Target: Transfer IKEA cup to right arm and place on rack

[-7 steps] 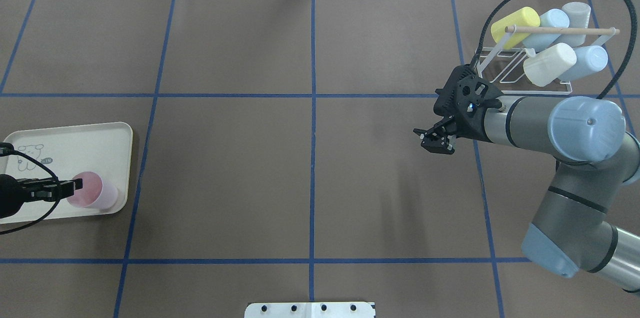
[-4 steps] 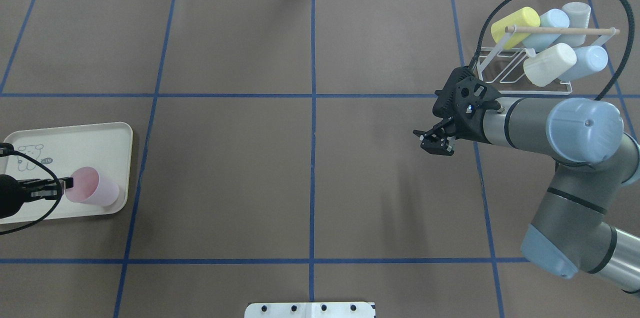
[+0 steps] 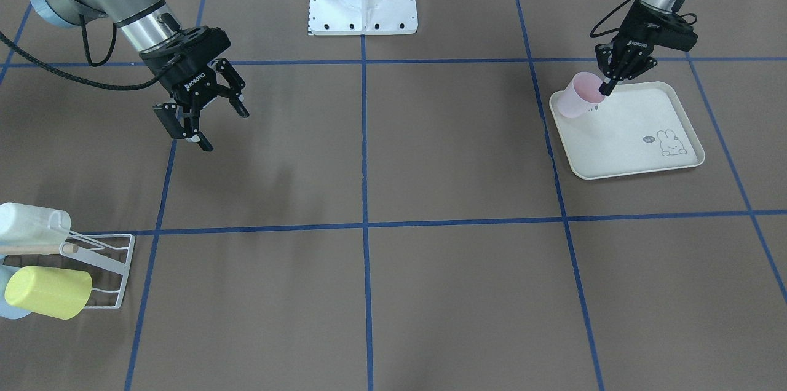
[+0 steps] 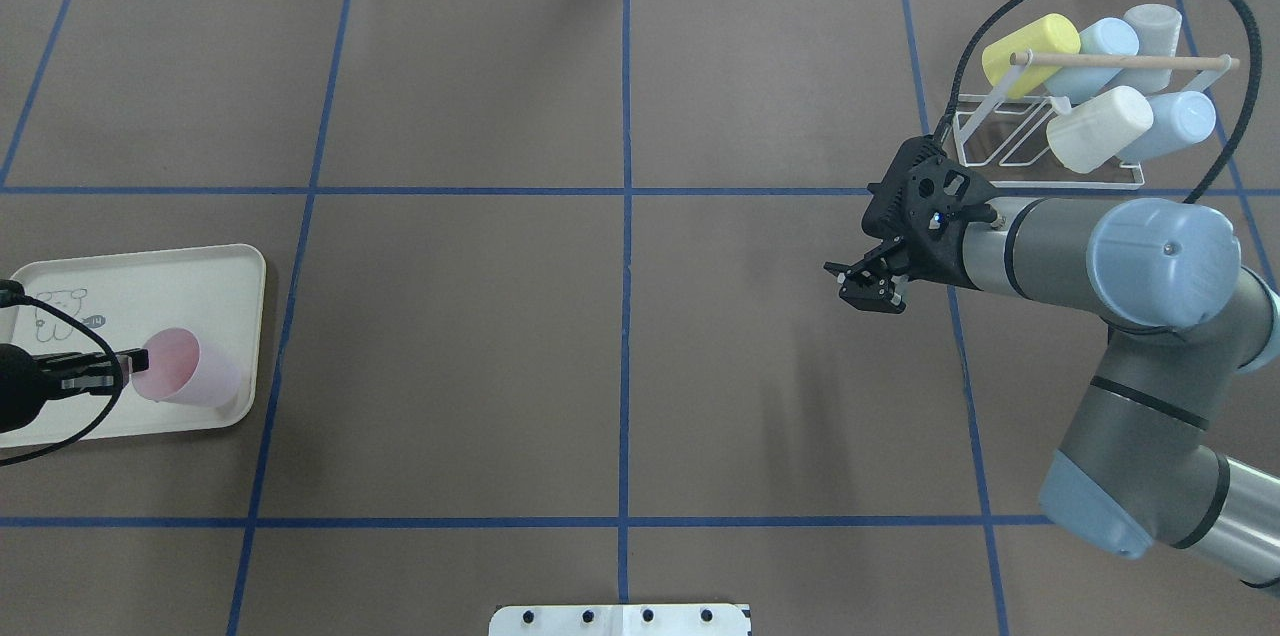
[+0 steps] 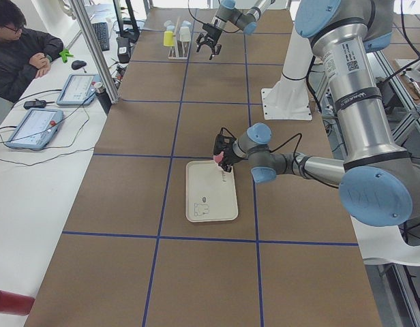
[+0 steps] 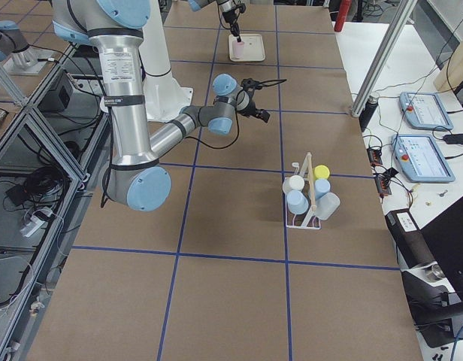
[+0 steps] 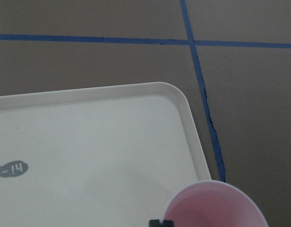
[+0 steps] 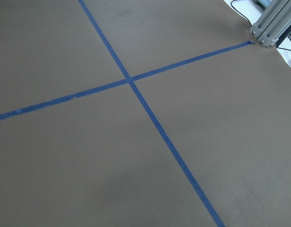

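On the brown table (image 4: 620, 316) with its blue tape grid, the pink cup (image 3: 578, 96) tilts at a corner of the tray (image 3: 633, 139), its rim pinched by the left gripper (image 3: 605, 86). We judge it light, stiff, slick plastic; the right gripper (image 3: 224, 129), spread wide, should take its wall.

Bright even light, soft shadows, sharp

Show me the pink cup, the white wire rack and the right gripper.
pink cup (image 4: 216, 386), overhead view, on its side wall.
rack (image 4: 1150, 62), overhead view, on its wooden rod.
right gripper (image 3: 225, 130), front-facing view, midway between its open fingertips.
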Controlling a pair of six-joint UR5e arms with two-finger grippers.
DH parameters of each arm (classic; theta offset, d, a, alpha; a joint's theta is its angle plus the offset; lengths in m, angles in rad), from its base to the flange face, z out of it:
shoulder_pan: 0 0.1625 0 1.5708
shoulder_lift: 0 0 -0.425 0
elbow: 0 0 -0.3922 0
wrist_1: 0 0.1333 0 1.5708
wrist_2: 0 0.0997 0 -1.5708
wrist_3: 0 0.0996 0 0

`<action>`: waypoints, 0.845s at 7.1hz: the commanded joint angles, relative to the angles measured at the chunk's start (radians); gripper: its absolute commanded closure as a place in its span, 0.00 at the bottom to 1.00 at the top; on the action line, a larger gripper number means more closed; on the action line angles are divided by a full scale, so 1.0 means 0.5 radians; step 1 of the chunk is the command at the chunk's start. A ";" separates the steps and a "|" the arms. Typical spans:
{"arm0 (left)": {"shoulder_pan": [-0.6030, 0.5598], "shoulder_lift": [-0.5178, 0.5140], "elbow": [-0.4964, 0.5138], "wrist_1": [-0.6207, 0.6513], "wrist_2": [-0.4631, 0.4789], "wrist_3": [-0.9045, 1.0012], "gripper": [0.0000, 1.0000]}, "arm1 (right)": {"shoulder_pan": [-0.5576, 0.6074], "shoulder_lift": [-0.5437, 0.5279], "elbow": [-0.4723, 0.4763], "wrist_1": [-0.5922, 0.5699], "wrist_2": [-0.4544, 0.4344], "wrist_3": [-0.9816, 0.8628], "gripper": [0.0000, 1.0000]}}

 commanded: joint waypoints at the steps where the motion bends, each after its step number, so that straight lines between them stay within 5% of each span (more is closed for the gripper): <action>1: -0.137 0.006 -0.117 0.002 -0.053 0.004 1.00 | -0.066 0.114 -0.067 0.004 -0.002 0.004 0.01; 4: -0.141 -0.195 -0.363 0.005 -0.188 -0.334 1.00 | -0.256 0.338 -0.177 0.123 -0.002 0.010 0.01; 6: -0.119 -0.529 -0.360 0.008 -0.234 -0.612 1.00 | -0.348 0.369 -0.336 0.640 0.001 0.010 0.01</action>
